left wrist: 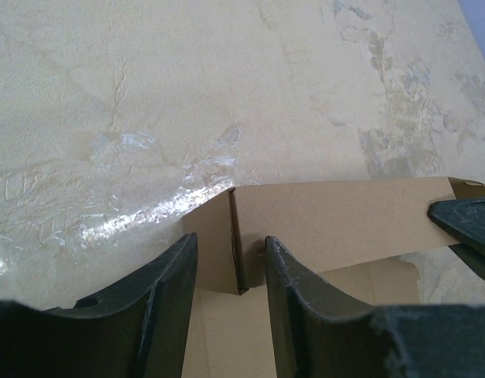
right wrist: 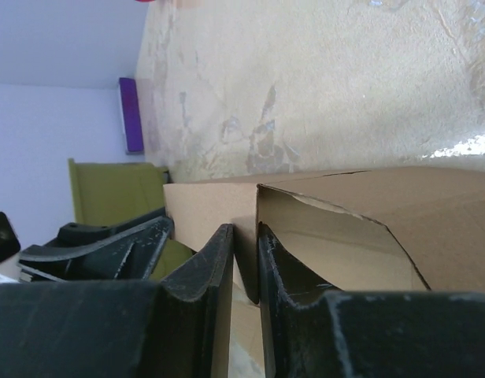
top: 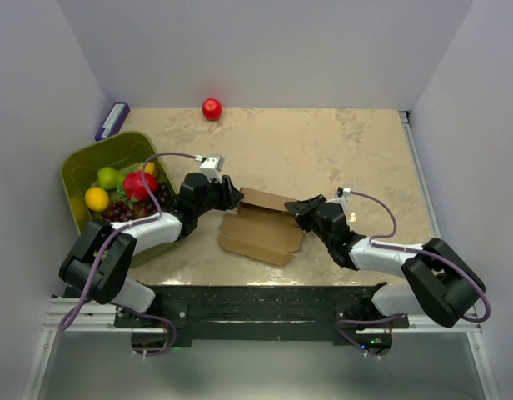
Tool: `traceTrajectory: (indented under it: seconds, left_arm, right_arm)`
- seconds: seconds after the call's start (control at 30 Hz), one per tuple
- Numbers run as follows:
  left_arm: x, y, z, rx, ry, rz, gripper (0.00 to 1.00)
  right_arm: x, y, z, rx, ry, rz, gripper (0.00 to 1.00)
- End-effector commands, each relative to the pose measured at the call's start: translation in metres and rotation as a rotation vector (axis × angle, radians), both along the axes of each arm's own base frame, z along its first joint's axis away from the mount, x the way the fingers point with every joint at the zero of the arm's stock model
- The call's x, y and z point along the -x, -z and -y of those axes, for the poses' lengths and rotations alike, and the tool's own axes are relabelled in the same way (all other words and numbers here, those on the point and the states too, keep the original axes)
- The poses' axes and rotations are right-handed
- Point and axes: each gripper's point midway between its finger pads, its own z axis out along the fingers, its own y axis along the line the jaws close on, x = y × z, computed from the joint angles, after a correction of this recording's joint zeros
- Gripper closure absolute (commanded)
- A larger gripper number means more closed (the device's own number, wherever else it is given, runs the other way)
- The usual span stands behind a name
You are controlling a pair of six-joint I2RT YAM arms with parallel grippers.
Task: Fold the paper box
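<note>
The paper box (top: 261,227) is brown cardboard, partly folded, lying in the middle of the table with its far wall raised. My left gripper (top: 231,196) is at the wall's left corner. In the left wrist view its jaws (left wrist: 231,244) stand open astride that corner fold of the paper box (left wrist: 345,216). My right gripper (top: 296,208) is at the wall's right end. In the right wrist view its fingers (right wrist: 246,230) are nearly closed around the edge of the paper box (right wrist: 384,197), one inside and one outside the wall.
An olive-green bin (top: 80,167) with fruit stands at the left, close behind my left arm. A red apple (top: 211,108) and a purple object (top: 112,120) lie at the back. White walls enclose the table on three sides.
</note>
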Motion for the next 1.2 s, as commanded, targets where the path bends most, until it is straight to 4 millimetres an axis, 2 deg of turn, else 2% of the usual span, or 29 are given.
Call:
traceTrajectory:
  seconds: [0.0, 0.13, 0.17, 0.2, 0.23, 0.3, 0.33, 0.4, 0.47, 0.5, 0.53, 0.63, 0.67, 0.7, 0.8, 0.93, 0.97, 1.0, 1.1, 1.17]
  left_arm:
    - [0.000, -0.004, 0.001, -0.003, 0.013, 0.003, 0.56]
    - [-0.001, -0.001, 0.001, -0.005, 0.011, -0.003, 0.56]
    - [-0.001, 0.000, 0.001, -0.006, 0.011, -0.004, 0.56]
    - [-0.001, 0.001, 0.002, -0.006, 0.011, -0.004, 0.57]
    - [-0.002, 0.002, 0.002, -0.006, 0.009, -0.005, 0.57]
    - [-0.004, 0.002, 0.002, -0.007, 0.006, -0.006, 0.58]
    - [-0.004, 0.004, 0.002, -0.011, 0.004, -0.007, 0.58]
    - [-0.006, 0.003, 0.001, -0.013, 0.001, -0.004, 0.58]
    - [-0.006, 0.004, 0.001, -0.015, -0.002, -0.006, 0.58]
    - [-0.005, 0.005, 0.001, -0.017, -0.001, -0.009, 0.59]
    - [-0.006, 0.004, 0.000, -0.019, -0.004, -0.008, 0.59]
    - [-0.006, 0.004, 0.000, -0.018, -0.003, -0.008, 0.59]
    - [-0.006, 0.004, 0.001, -0.021, -0.002, -0.008, 0.59]
    - [-0.006, 0.004, 0.000, -0.021, -0.004, -0.008, 0.59]
    - [-0.006, 0.005, -0.001, -0.027, -0.008, -0.008, 0.59]
    - [-0.007, 0.005, -0.002, -0.037, -0.010, -0.005, 0.59]
    - [-0.007, 0.006, -0.002, -0.039, -0.011, -0.005, 0.59]
    - [-0.007, 0.005, -0.003, -0.042, -0.011, -0.005, 0.59]
    - [-0.007, 0.004, -0.003, -0.048, -0.009, -0.003, 0.59]
    - [-0.008, 0.004, -0.003, -0.049, -0.006, -0.002, 0.59]
  right_arm:
    - [-0.010, -0.014, 0.003, -0.075, 0.059, 0.053, 0.85]
    - [-0.011, -0.011, 0.006, -0.028, 0.064, 0.054, 0.86]
    - [-0.013, -0.014, 0.008, 0.004, 0.062, 0.070, 0.83]
    - [-0.011, -0.014, 0.011, 0.030, 0.062, 0.066, 0.79]
    - [-0.012, -0.016, 0.016, 0.052, 0.075, 0.077, 0.68]
    - [-0.007, -0.018, 0.022, 0.126, 0.059, 0.084, 0.57]
    - [-0.005, -0.019, 0.026, 0.151, 0.061, 0.086, 0.46]
    - [0.003, -0.011, 0.033, 0.230, 0.038, 0.078, 0.40]
    - [0.010, -0.017, 0.038, 0.277, 0.026, 0.100, 0.37]
    - [0.015, -0.014, 0.040, 0.311, 0.015, 0.092, 0.37]
    - [0.018, -0.021, 0.040, 0.319, 0.007, 0.115, 0.37]
    - [0.034, -0.021, 0.032, 0.460, -0.064, 0.151, 0.40]
    - [0.041, -0.028, 0.018, 0.480, -0.106, 0.170, 0.41]
    - [0.045, -0.021, 0.022, 0.544, -0.101, 0.152, 0.44]
    - [0.053, -0.010, 0.012, 0.630, -0.160, 0.124, 0.48]
    - [0.048, 0.015, 0.010, 0.746, -0.196, 0.038, 0.49]
    - [0.042, 0.010, 0.006, 0.759, -0.192, 0.034, 0.50]
    - [0.042, 0.024, 0.009, 0.810, -0.204, -0.008, 0.50]
    - [0.032, 0.024, 0.016, 0.836, -0.177, -0.028, 0.53]
    - [0.026, 0.025, 0.028, 0.844, -0.150, -0.041, 0.53]
